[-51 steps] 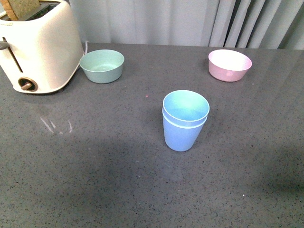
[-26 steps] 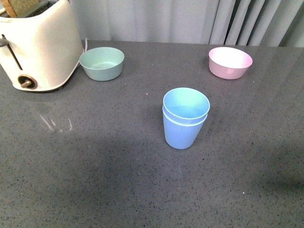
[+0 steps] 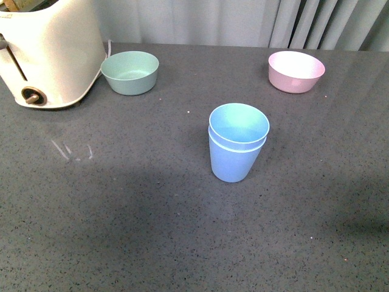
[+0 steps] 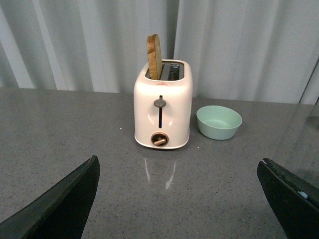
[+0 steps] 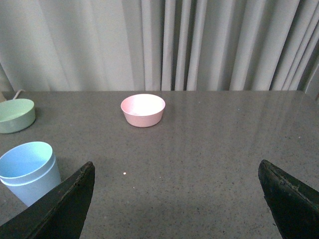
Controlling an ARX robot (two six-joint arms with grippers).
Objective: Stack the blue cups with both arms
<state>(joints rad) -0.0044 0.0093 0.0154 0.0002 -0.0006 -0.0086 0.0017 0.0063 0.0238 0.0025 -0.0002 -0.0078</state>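
Note:
Two light-blue cups (image 3: 237,143) stand nested one inside the other, upright, in the middle of the grey table; the inner cup's rim sits just above the outer one's. The stack (image 5: 28,170) also shows at the edge of the right wrist view. Neither arm appears in the front view. My left gripper (image 4: 179,196) is open over bare table, facing the toaster, with nothing between its black fingers (image 4: 70,199). My right gripper (image 5: 177,199) is open too, its fingers (image 5: 67,206) wide apart and empty, the cup stack off to one side of it.
A cream toaster (image 3: 45,55) with a slice of bread stands at the far left. A mint-green bowl (image 3: 130,72) sits beside it, and a pink bowl (image 3: 296,71) at the far right. Grey curtains hang behind the grey table (image 3: 121,231).
The front view has shifted a little: everything sits slightly higher in the picture than a second ago. The cups stay nested and unmoved on the table.

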